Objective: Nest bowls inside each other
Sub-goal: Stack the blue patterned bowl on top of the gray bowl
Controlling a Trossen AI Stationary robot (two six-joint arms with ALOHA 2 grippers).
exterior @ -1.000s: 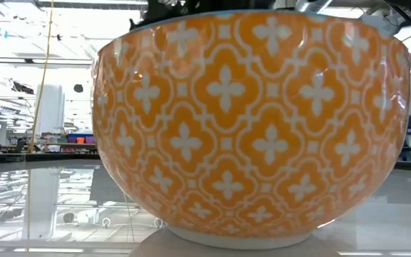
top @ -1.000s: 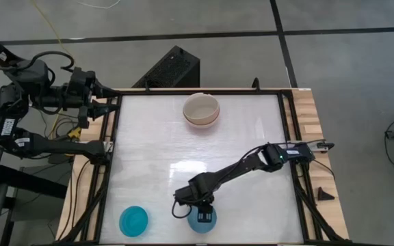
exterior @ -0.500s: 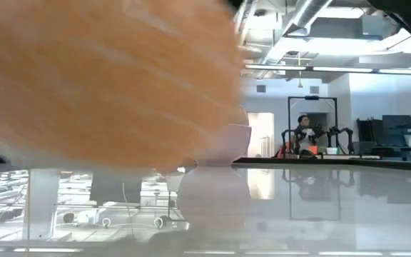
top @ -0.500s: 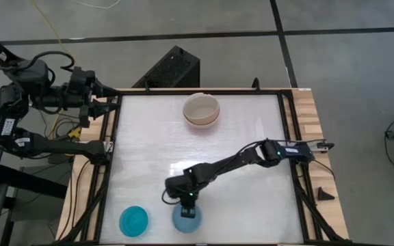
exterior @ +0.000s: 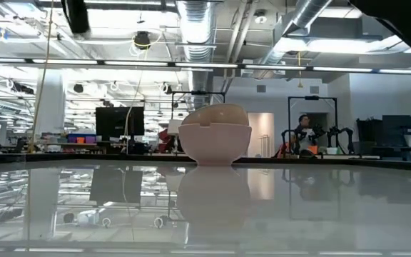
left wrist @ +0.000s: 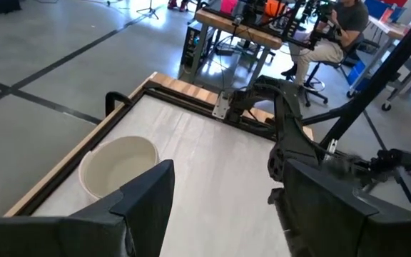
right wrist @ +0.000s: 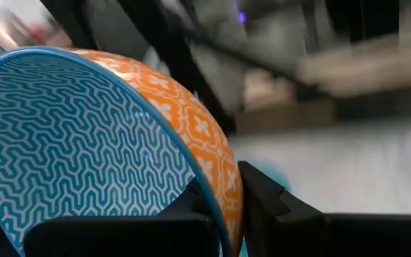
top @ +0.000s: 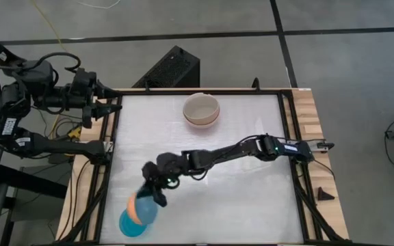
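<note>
The right tool (top: 157, 193) is gripping the rim of a bowl (top: 142, 206) with an orange patterned outside and a blue patterned inside, tilted, holding it above the turquoise bowl (top: 130, 224) near the front left of the surface (top: 252, 205). The pale bowl (top: 202, 110) is sitting at the far edge. The left tool (top: 109, 102) is waiting over the far left corner, its fingers spread apart

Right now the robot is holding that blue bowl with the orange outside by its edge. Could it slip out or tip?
Maybe. The right gripper pinches only the rim of the blue-and-orange bowl, which hangs tilted, so it could swing. Its surface looks smooth, so probably slippery. It looks stiff, so it likely won't bend.
</note>
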